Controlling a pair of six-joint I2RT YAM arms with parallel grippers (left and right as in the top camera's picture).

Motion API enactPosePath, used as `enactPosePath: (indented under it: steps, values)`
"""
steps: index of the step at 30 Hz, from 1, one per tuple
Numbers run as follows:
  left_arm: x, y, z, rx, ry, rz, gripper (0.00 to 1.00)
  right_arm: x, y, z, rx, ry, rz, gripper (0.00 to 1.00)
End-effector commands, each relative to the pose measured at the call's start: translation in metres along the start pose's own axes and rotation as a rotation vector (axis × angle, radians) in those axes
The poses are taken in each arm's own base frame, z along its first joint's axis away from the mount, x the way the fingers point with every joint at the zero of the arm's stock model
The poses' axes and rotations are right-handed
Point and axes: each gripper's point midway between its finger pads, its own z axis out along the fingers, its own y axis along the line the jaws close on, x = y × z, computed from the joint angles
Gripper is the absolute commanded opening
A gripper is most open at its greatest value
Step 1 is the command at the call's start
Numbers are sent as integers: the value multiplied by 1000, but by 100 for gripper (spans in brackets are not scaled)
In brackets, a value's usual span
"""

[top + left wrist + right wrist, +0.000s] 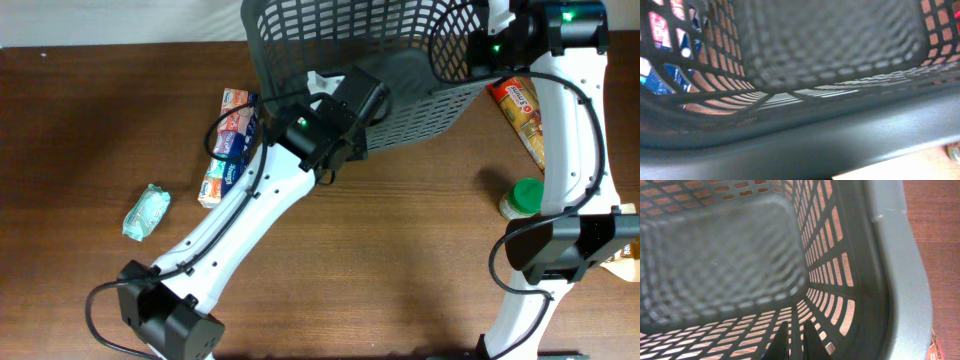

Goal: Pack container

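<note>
Container is found farthest back, so nearest first: green packet and green-lidded jar are seen on the near table, and tissue packs just left of the container, judged nearer the left arm. Left gripper is set at the near long rim, right gripper inside the right end. Both are clenched; a hold on the wall cannot be told. Its long axis is laid across the table's far edge.
</note>
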Motion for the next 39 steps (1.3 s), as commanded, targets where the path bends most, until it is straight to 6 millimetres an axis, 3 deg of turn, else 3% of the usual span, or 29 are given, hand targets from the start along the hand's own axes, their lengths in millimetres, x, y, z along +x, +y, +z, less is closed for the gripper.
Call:
enactPosePath:
  steps: [1, 13, 29, 39]
  values:
    - [-6, 11, 4, -36, -15, -26, 2, 8, 5, 3, -9, 34, 3, 4]
    - [-11, 18, 6, -56, -26, -39, 2, 15, 25, 2, -37, 64, -30, 4]
    - [-26, 55, 12, -117, -20, -105, 2, 29, 48, 1, -59, 118, -73, 4]
    - [-27, 64, 13, -134, -12, -113, 4, 29, 61, 0, -71, 113, -98, 4]
